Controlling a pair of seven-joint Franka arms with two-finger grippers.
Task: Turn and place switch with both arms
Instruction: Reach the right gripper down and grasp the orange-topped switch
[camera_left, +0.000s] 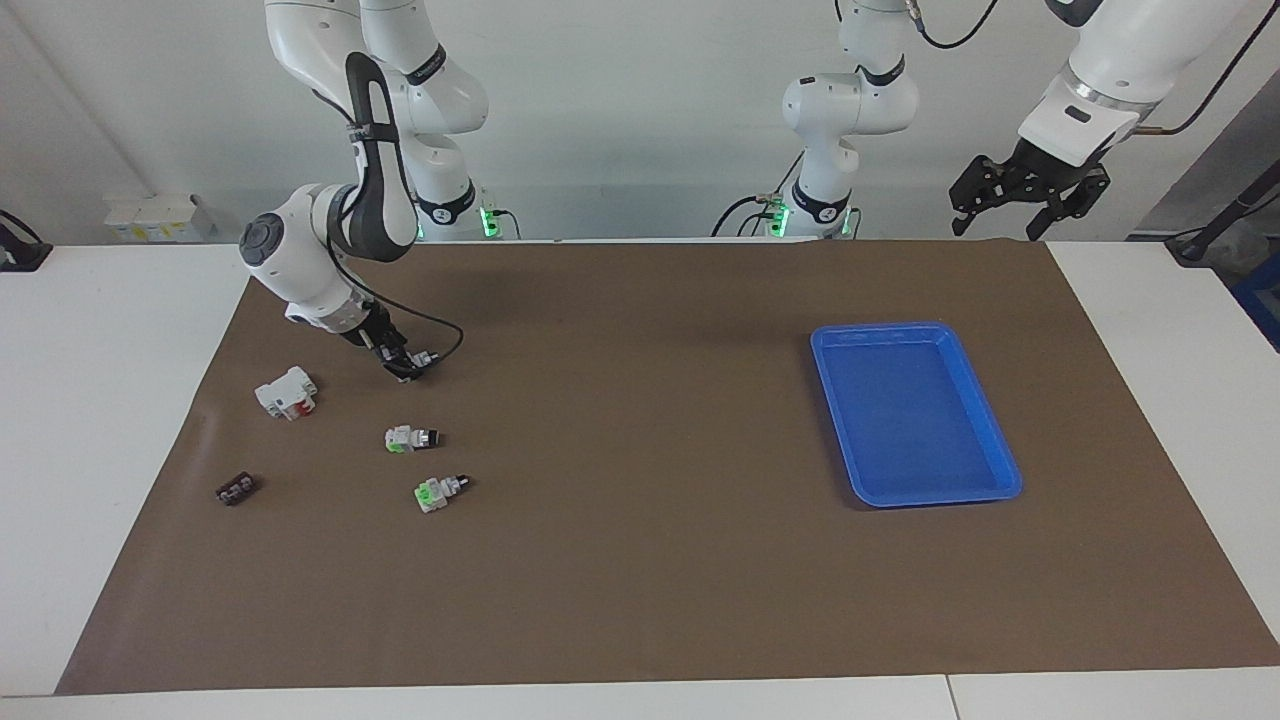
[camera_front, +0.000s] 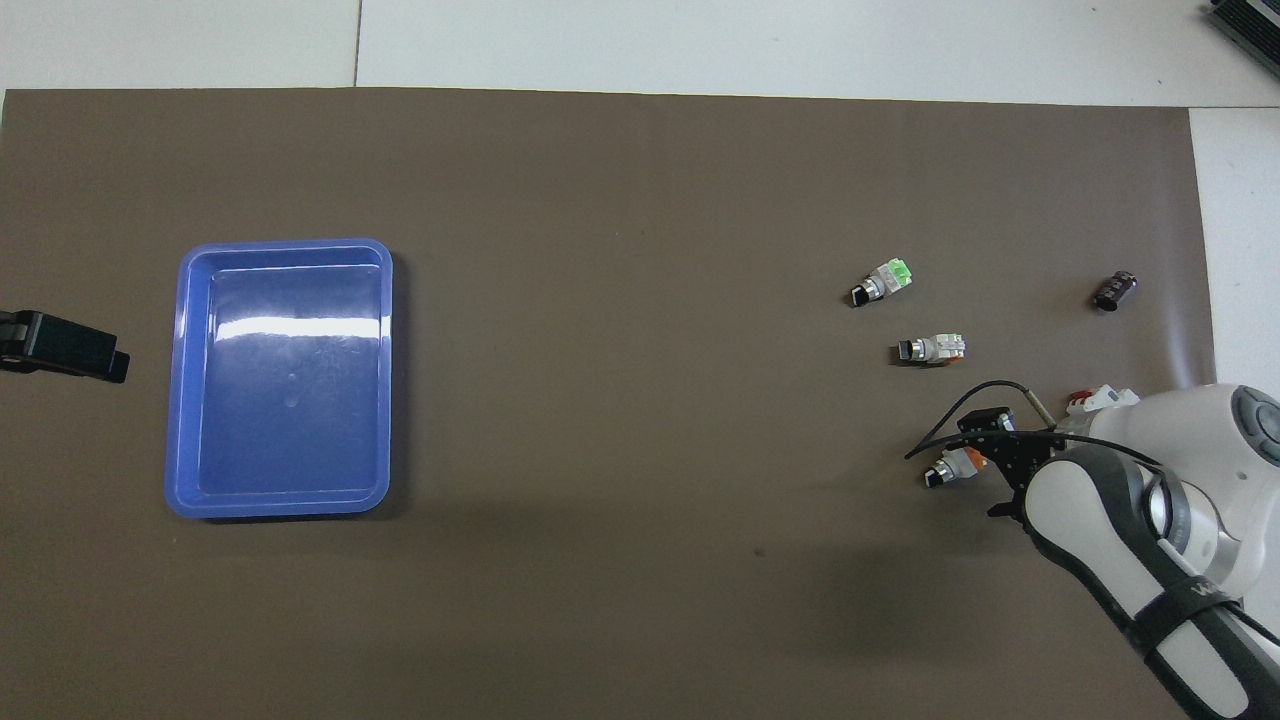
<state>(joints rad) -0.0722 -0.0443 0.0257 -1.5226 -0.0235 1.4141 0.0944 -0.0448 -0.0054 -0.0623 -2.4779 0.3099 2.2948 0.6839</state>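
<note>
Overhead view: the switch (camera_front: 957, 466) is seen at the right arm's end of the desk (camera_front: 640, 560), orange block toward the arm, black knob end pointing away from it.
Right hand (camera_front: 985, 455): lowered onto the switch; in the facing view (camera_left: 405, 362) the fingers are hidden around it, but it is still wide open and closing.
Left hand (camera_left: 1018, 205): held high at the left arm's end, fingers spread and empty; that arm waits.
Handling (judged): small and light, rigid plastic and metal; smooth faces, so slipping under a shallow pinch is likely. No fragility is suggested.
Where to hold (judged): across the flat sides of the white-grey body at the orange block; the round knob end is best left free for the second hand during the turn.
Neighbours: seen from the switch in the overhead view, a green-block switch (camera_front: 932, 349) lies at about 12 o'clock, another (camera_front: 882, 281) past it at about 11 o'clock, the white block with red part (camera_front: 1098, 400) at about 2 o'clock, a small dark part (camera_front: 1115, 290) farther out at 1 o'clock.
Tray (camera_front: 285, 378): blue, at about 9 o'clock, well apart.
In the way: nothing lies between switch and tray; the white block sits just beside the wrist.
</note>
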